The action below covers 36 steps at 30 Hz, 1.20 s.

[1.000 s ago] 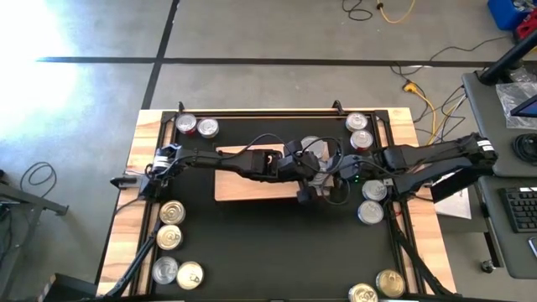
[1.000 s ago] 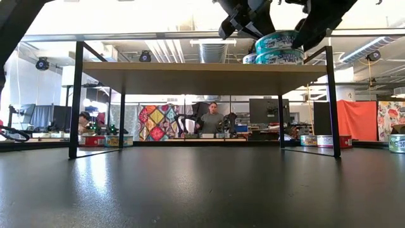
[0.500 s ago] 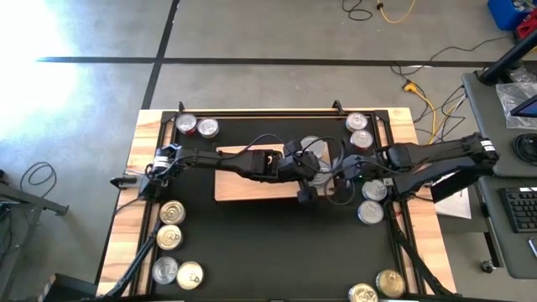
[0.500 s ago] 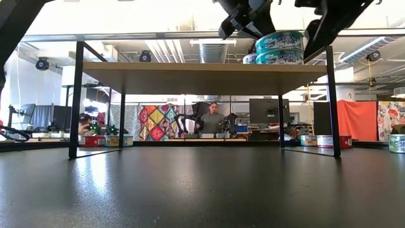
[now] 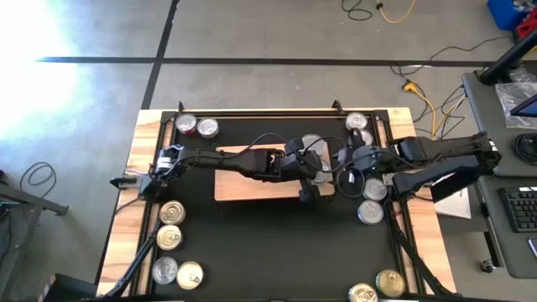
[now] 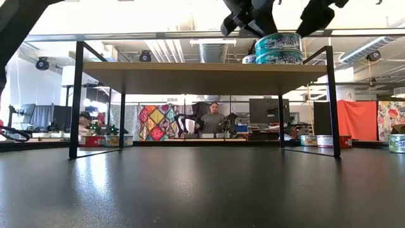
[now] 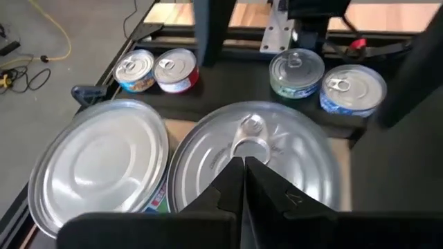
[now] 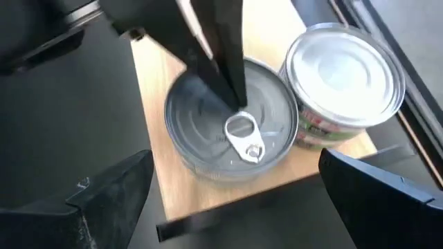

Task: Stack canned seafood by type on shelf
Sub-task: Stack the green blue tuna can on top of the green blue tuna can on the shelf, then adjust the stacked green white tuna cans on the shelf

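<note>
- Canned seafood, two short round metal tins with teal-and-white labels (image 6: 278,48), stands stacked one on the other at the right end of the flat pale-wood shelf board (image 6: 202,69); the top lid is silver with a pull tab (image 8: 243,135).
- Second tin beside that stack: a plain silver lid with a red-and-green label (image 8: 345,76), just beside the pull-tab tin, near the shelf's corner; the left wrist view shows the two lids side by side.
- Left gripper (image 5: 307,178): fingers pressed together with nothing between them, tips resting on or just above the pull-tab lid close to its tab; whether they touch it cannot be told.
- Right gripper (image 5: 346,172): fingers (image 8: 111,190) spread wide and holding nothing; it hangs above the shelf's right end, the stacked tins lying between and below its fingers, apart from them.
- Loose tins on the black mat (image 5: 277,243):
  - two at the far left corner (image 5: 196,127);
  - two at the far right corner (image 5: 358,130);
  - two right of the shelf, under the right arm (image 5: 372,201);
  - four along the near left edge (image 5: 172,239);
  - two gold-lidded at the near right edge (image 5: 377,288).
- Low view: the shelf stands on dark metal legs (image 6: 76,98), and people sit in the room behind.
</note>
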### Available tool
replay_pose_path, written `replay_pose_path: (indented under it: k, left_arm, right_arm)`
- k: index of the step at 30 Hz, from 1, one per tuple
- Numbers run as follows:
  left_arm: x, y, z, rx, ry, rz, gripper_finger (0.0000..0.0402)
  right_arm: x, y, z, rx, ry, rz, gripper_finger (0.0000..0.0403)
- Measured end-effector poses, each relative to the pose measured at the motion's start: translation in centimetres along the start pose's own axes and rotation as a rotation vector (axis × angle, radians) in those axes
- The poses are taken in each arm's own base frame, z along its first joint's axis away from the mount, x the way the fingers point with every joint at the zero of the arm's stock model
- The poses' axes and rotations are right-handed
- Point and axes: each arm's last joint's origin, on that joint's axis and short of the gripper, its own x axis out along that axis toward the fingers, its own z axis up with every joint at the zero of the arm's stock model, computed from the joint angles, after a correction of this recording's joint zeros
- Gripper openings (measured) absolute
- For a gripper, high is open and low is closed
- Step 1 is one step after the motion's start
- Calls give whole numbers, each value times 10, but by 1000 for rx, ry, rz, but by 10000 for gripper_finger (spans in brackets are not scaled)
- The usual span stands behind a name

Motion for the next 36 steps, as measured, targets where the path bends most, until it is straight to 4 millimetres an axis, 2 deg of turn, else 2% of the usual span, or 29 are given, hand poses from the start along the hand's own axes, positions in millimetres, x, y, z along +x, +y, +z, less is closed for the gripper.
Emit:
replay_pose_path:
  k: [4, 9, 12, 16, 19, 22, 30, 36]
  left_arm:
    - [-21, 2, 13, -32, 28, -4, 0]
    - [-54, 13, 29, -32, 62, 32, 0]
    - [-70, 19, 38, -51, 12, 56, 0]
    - [-82, 22, 37, -74, 26, 81, 0]
    - [-95, 19, 36, -76, 19, 136, 0]
    - [-106, 12, 33, -50, 26, 196, 0]
    - [-114, -8, 25, -61, 39, 217, 0]
    - [-117, -9, 22, 15, 64, 237, 0]
  right_arm:
    - [3, -2, 1, 4, -37, -101, 400]
    - [10, -10, 12, 53, -140, -292, 400]
    - [19, -18, 18, 93, -147, -331, 399]
    - [39, -27, 20, 160, -84, -314, 374]
    - [51, -27, 21, 185, -44, -305, 334]
    - [54, -26, 24, 215, -61, -301, 272]
    - [51, -25, 33, 242, -164, -276, 101]
    - [68, -38, 30, 236, -85, -247, 18]
